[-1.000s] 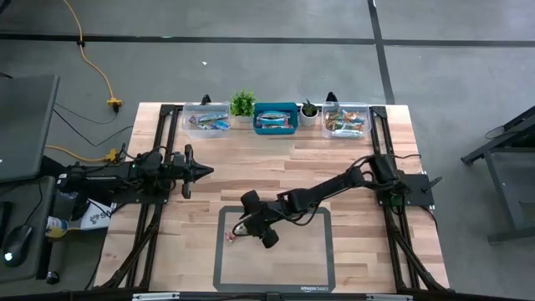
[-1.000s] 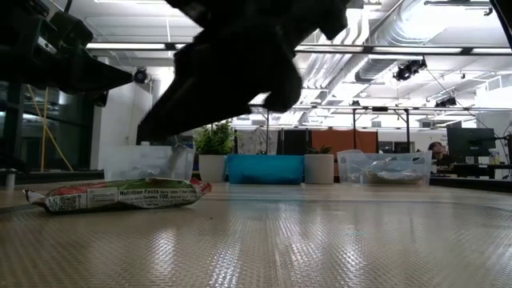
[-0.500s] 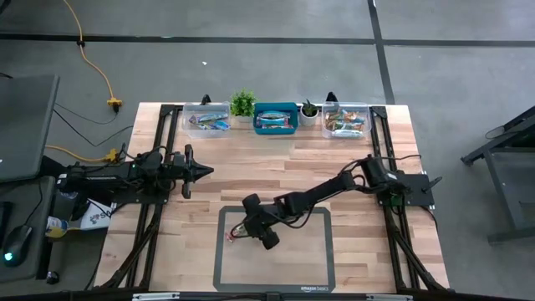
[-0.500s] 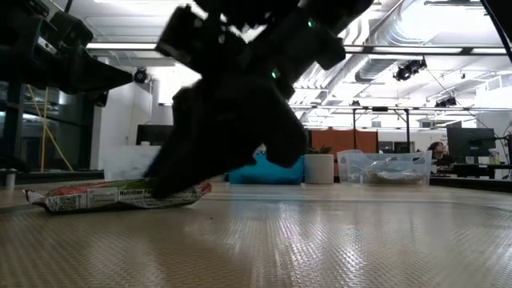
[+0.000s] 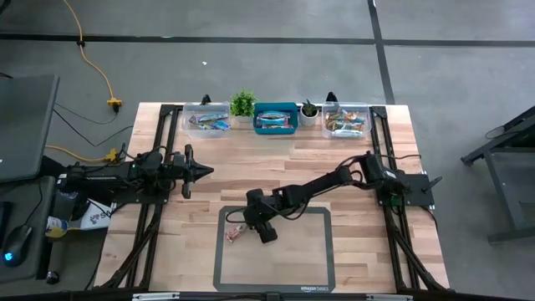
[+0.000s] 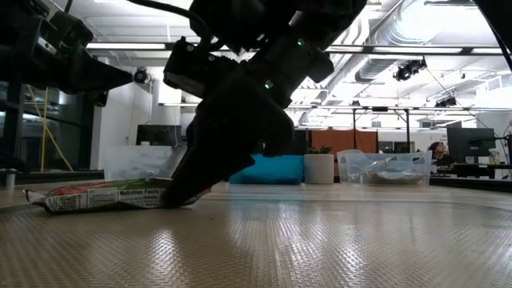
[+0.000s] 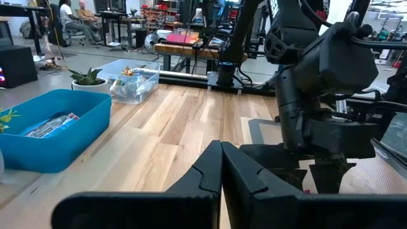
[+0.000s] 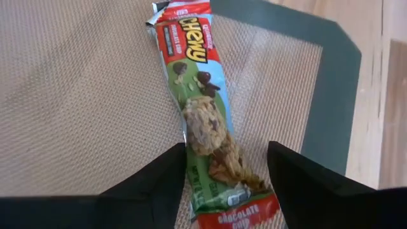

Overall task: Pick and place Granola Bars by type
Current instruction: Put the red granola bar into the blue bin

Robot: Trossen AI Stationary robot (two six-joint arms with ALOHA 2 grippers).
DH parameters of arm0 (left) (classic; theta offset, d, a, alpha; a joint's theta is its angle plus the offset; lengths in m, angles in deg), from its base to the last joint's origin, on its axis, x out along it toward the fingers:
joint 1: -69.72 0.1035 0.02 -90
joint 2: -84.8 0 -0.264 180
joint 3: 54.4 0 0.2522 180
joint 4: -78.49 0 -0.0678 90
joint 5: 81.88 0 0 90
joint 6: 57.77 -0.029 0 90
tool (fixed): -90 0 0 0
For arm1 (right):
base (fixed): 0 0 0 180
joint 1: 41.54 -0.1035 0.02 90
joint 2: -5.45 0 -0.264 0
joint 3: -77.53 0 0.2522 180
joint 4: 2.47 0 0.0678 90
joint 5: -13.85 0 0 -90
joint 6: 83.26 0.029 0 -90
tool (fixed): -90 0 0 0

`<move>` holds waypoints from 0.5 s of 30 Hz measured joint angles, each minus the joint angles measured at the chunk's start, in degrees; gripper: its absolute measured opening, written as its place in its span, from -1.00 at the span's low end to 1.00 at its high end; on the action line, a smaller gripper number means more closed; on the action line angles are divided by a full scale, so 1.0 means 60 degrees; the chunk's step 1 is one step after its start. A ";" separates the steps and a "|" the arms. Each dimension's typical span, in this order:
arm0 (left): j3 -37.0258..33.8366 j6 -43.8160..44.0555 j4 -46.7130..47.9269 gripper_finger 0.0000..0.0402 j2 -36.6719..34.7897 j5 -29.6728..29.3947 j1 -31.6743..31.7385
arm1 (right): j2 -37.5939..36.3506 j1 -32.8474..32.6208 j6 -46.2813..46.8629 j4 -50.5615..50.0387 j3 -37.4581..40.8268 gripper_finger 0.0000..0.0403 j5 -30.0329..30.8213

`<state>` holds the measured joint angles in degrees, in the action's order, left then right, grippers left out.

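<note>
A granola bar (image 8: pixel 206 108) lies flat on the woven grey mat (image 5: pixel 292 259) near the front of the wooden counter (image 5: pixel 251 163), close to the mat's left edge. Its shiny wrapper is red at both ends and green through the middle, with "CHEWY" printed in yellow at one end, "CHOCOLATE CHIP" at the other, and a printed photo of an oat bar studded with chocolate chips along its length. In the low view the wrapper's side shows a "Nutrition Facts" panel, and the crimped end seals stick out flat against the mat.

The right gripper (image 8: pixel 226 184) is down at the bar, its two dark fingers (image 8: pixel 159 184) spread apart on either side of one end of the wrapper; one finger tip meets the mat right against the bar in the low view. Nothing is clamped yet.

The left gripper (image 5: pixel 203 170) waits over the left part of the counter, well away from the mat, with its fingers pressed together.

Along the back edge of the counter stand three bins: a clear one (image 5: pixel 206 121) on the left, a blue one (image 5: pixel 275 119) in the middle and another clear one (image 5: pixel 346 120) on the right, each holding wrapped bars. Two small potted plants (image 5: pixel 242 105) sit between the bins.
</note>
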<state>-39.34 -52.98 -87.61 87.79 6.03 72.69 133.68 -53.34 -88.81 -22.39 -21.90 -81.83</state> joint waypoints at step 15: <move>0.0001 0.0003 0.0000 -0.99 0.0000 -0.0004 0.0000 | -0.0015 -0.0089 0.1165 -0.0370 -0.0008 -0.38 -0.0359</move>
<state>-39.33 -52.97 -87.61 87.79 6.01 72.69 133.59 -53.88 -81.82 -24.61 -21.95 -83.99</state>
